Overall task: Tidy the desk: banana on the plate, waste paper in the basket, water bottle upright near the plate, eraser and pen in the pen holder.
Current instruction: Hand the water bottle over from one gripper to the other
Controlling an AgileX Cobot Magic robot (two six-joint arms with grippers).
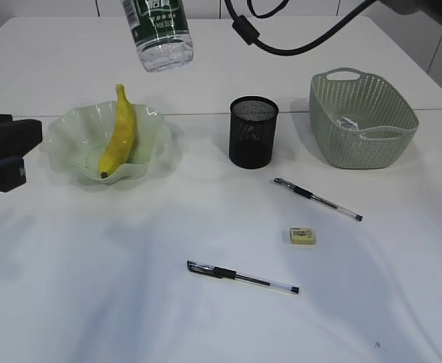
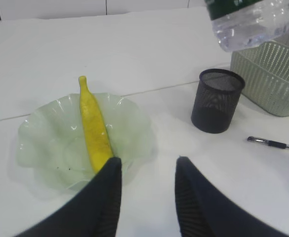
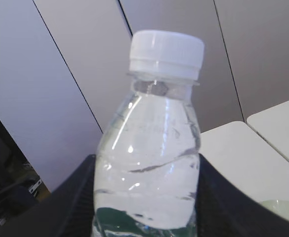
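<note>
Right claw [image 3: 146, 197] holds water bottle [image 1: 159, 34] aloft, upright.

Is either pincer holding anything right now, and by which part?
The right pincer grips the water bottle by its upper body, below the neck. The left pincer holds nothing.

White table [image 1: 92, 302], plate [image 1: 62, 136], pen holder [image 1: 253, 132], basket [image 1: 363, 117], two pens [image 1: 242, 277], eraser [image 1: 302, 236]
</note>
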